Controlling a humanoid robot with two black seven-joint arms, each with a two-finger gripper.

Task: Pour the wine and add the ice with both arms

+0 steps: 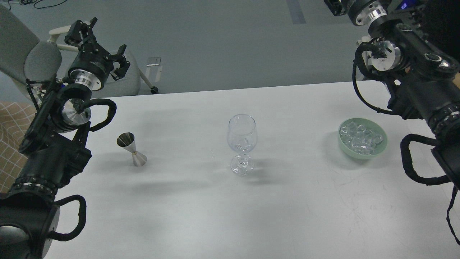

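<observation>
So, the ice (362, 138) sits heaped in a pale green bowl (381, 146) at the right of the bench (230, 216), well apart from the wine glass (242, 144) at centre, which seems to hold a cube or two already. I judge the cubes light, hard and slick: pinch one across flat faces, gently. The glass is thin and tippy; take it by the stem. A steel jigger (131, 149) stands left, light and stiff, waist grip. My left claw (97, 43) hangs raised beyond the bench edge, fingers spread, empty. My right claw hangs raised at the top right. Nothing blocks either reach.
</observation>
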